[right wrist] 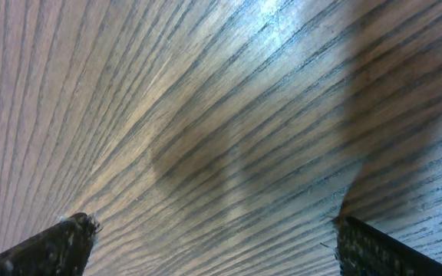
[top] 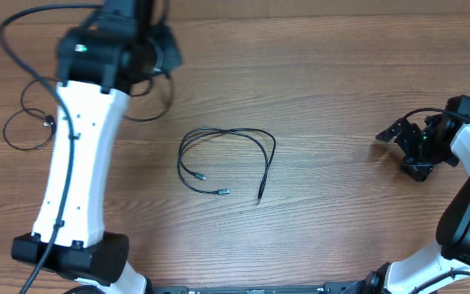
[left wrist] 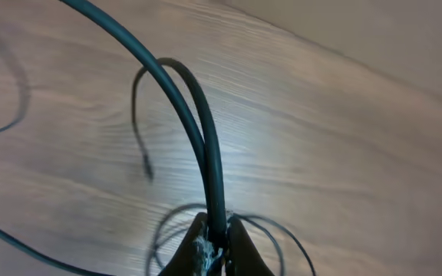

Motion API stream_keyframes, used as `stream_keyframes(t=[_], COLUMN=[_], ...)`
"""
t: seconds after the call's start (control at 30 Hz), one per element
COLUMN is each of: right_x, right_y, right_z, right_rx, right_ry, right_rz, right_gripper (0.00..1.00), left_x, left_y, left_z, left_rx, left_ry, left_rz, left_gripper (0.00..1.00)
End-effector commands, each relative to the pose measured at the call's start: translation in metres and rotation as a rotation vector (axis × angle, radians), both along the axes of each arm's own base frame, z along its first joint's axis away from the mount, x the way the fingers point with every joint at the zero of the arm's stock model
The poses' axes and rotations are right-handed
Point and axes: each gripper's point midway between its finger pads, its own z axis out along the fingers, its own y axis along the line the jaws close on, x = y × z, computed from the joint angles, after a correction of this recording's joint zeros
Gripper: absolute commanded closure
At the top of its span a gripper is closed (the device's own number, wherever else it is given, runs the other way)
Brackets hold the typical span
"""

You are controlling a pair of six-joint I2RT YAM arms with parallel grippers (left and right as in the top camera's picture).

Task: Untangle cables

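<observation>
At back-left, left gripper [left wrist: 217, 232] apparently clamps cables [left wrist: 208, 146]; right gripper [right wrist: 213, 224] gapes.

obstacle: cable loop [top: 227, 130] mid-table | free: table [top: 333, 196] right of it

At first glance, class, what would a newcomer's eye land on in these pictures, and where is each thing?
First, the loose black cable looped at the centre of the table. Next, the left gripper at the far left, shut on a second cable. The right gripper hangs open over bare wood at the right.
</observation>
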Motion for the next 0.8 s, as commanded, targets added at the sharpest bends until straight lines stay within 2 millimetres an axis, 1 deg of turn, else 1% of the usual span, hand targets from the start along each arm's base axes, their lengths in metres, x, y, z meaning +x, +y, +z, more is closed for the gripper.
stream_keyframes(t=[0.0, 0.07, 0.2, 0.27, 0.3, 0.57, 0.7, 0.77], right_x=[0.008, 0.008, 0.008, 0.008, 0.008, 0.008, 0.008, 0.008], right_y=[-0.005, -0.005, -0.005, -0.005, -0.005, -0.005, -0.005, -0.005], right_z=[0.006, 0.006, 0.006, 0.006, 0.006, 0.006, 0.006, 0.006], right_rx=[-0.015, -0.015, -0.015, -0.015, -0.015, -0.015, -0.015, -0.015], right_ry=[-0.023, -0.023, -0.023, -0.023, -0.023, -0.023, -0.023, -0.023], right_rz=[0.002, 0.002, 0.002, 0.002, 0.002, 0.002, 0.002, 0.002], right_gripper=[0.0, 0.0, 0.0, 0.0, 0.0, 0.0, 0.0, 0.0], left_x=[-0.001, -0.005, -0.015, -0.021, -0.024, -0.041, -0.05, -0.055], left_y=[0.047, 0.078, 0.132, 0.158, 0.168, 0.237, 0.263, 0.274], left_z=[0.007, 0.006, 0.006, 0.005, 0.003, -0.011, -0.027, -0.04], left_rx=[0.013, 0.054, 0.157, 0.204, 0.219, 0.292, 0.305, 0.307], left_ry=[-0.014, -0.004, 0.005, 0.011, 0.021, 0.075, 0.145, 0.193], left_rz=[0.19, 0.288, 0.447, 0.533, 0.56, 0.738, 0.78, 0.799], left_gripper=[0.96, 0.96, 0.96, 0.96, 0.96, 0.96, 0.96, 0.96])
